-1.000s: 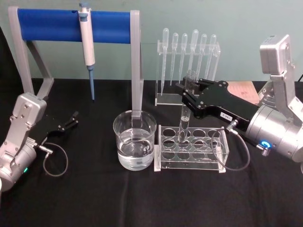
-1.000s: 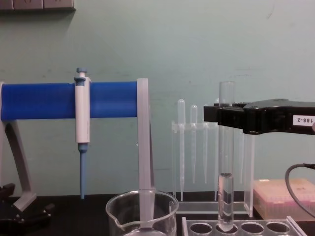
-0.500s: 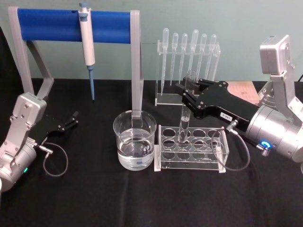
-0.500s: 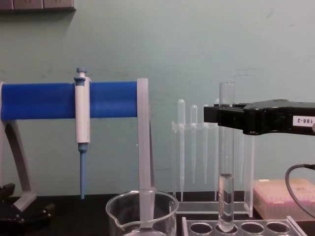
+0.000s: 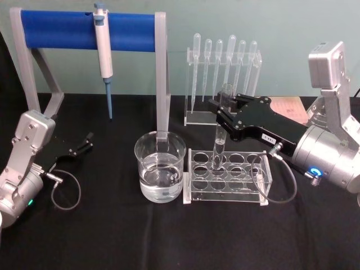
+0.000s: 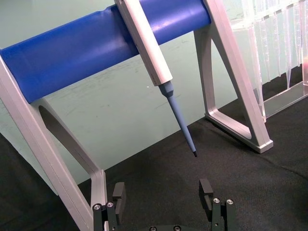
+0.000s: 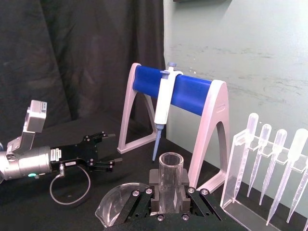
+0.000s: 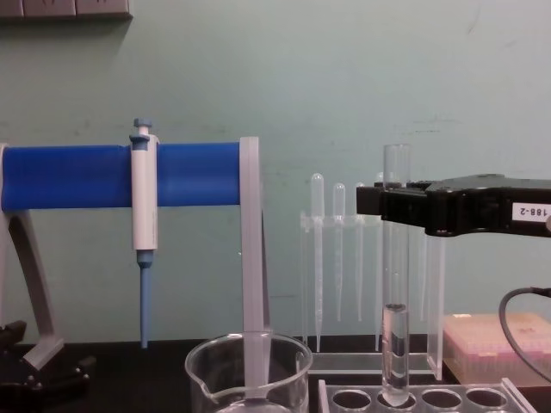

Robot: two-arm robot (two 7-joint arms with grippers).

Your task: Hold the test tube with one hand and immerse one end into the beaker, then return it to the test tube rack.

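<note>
The test tube (image 5: 219, 135) stands upright with its rounded bottom in a back-left hole of the clear rack (image 5: 242, 181). My right gripper (image 5: 224, 111) is shut on the test tube just below its rim, reaching in from the right; from the side, the black jaws (image 8: 396, 206) clamp the glass (image 8: 396, 292), and a little liquid sits low in the tube. The beaker (image 5: 160, 167), about half full of clear liquid, stands just left of the rack. My left gripper (image 5: 85, 142) rests at the table's left, open with nothing in it (image 6: 162, 192).
A grey stand with a blue bar (image 5: 84, 29) holds a white-and-blue pipette (image 5: 103, 53) behind the beaker; one stand leg (image 5: 163, 84) rises right behind it. A clear holder of plastic pipettes (image 5: 225, 62) stands behind the rack. A pink box (image 8: 495, 344) sits far right.
</note>
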